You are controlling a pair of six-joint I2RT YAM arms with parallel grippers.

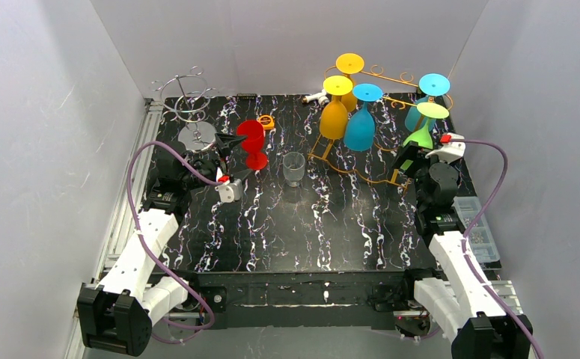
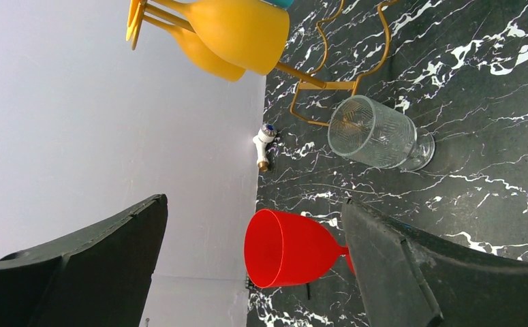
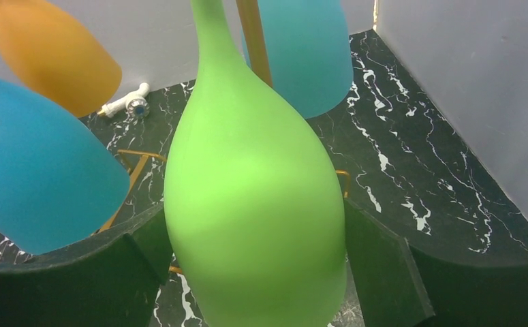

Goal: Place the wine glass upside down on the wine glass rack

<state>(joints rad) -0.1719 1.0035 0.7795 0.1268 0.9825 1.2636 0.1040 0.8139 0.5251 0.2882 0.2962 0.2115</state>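
A green wine glass [image 1: 422,135] hangs upside down on the gold wire rack [image 1: 391,78], its foot on top. My right gripper [image 1: 412,155] stands open around the bowl. In the right wrist view the green glass [image 3: 254,204] fills the gap of the right gripper [image 3: 255,214], a finger close on each side. A red wine glass [image 1: 253,142] stands upright on the black table. My left gripper [image 1: 236,158] is open just left of it. In the left wrist view the red glass [image 2: 291,248] lies ahead of the left gripper [image 2: 254,204], untouched.
Two yellow [image 1: 334,112], a blue [image 1: 361,123] and a teal glass [image 1: 419,105] hang on the gold rack. A clear glass [image 1: 294,168] stands mid-table. A silver rack [image 1: 189,101] is at the back left. A parts box [image 1: 477,224] sits at the right edge. White walls enclose the table.
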